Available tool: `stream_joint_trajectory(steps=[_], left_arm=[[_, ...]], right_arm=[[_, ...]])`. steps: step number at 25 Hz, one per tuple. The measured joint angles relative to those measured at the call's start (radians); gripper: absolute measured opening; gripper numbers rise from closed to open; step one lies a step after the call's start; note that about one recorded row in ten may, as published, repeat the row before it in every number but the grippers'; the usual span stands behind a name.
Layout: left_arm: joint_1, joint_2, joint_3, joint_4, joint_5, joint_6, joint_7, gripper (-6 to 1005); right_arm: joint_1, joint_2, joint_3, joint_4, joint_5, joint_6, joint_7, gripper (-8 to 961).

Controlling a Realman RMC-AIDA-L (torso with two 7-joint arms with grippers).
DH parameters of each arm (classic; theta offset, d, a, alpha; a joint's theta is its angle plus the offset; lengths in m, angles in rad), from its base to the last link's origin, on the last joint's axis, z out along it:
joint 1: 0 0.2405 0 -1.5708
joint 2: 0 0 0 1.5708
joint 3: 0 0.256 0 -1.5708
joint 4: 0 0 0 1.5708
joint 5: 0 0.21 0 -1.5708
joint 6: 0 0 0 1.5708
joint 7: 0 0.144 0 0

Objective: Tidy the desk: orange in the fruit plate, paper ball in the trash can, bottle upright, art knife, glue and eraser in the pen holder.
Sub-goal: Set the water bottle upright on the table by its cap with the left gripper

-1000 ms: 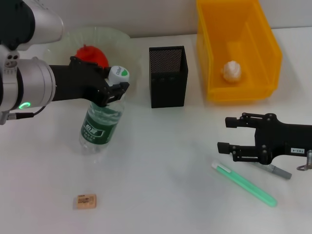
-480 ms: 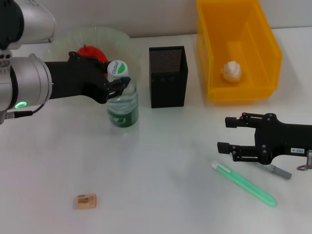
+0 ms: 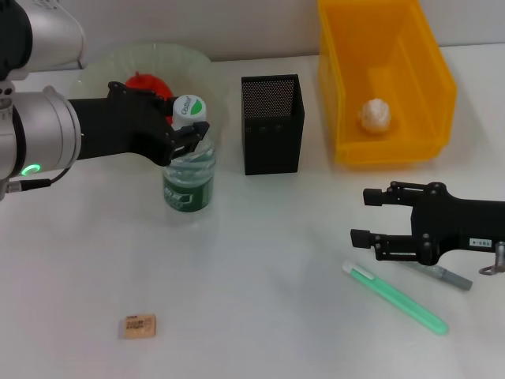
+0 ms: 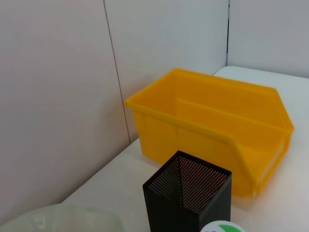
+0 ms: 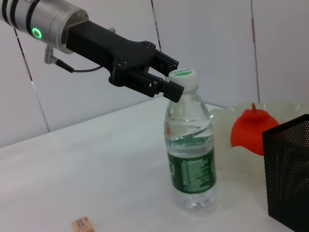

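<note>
Bottle: the water bottle [image 3: 188, 167] hangs upright just above the white desk [image 3: 260, 316], between the fruit plate [image 3: 150, 63] and the mesh pen holder [image 3: 272, 123], clear of both.
Left gripper: the left gripper [image 3: 192, 136] pinches the bottle at the neck, just under the white and green cap [image 3: 189, 108]; the right wrist view shows the fingers pressed to either side of the neck.
Bottle handling: it looks largely full of water, so I judge it fairly heavy and bottom-weighted; the thin clear plastic is smooth and yields at the body, while the neck is stiff, so the neck is the safer hold.
Release risk: the base swings free just above the desk; once it is set down, a straight opening of the fingers should leave it standing, a sideways drag could tip it.
Right gripper: the right gripper [image 3: 365, 218] hovers low with fingers spread, holding nothing, just beside the green art knife [image 3: 395, 298] and a grey glue stick [image 3: 443, 275] partly under the arm.
Art knife handling: long, thin, rigid and light; best taken mid-length across its narrow width.
Eraser: the small tan eraser [image 3: 138, 324] lies near the front edge, well apart from both grippers; light, slightly soft, low to the surface.
Already placed: the orange [image 3: 146, 84] sits in the fruit plate; the paper ball [image 3: 375, 114] lies in the yellow bin [image 3: 442, 87].
</note>
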Motion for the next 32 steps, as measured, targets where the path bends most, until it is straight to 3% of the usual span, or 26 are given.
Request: stream_joint_trajectory(steps=[32], left_arm=[[0.051,0.000,-0.076,0.012,-0.004,-0.001,-0.002,441]], right_arm=[[0.018,0.002,0.000,0.006,0.000,0.005,0.000,742]])
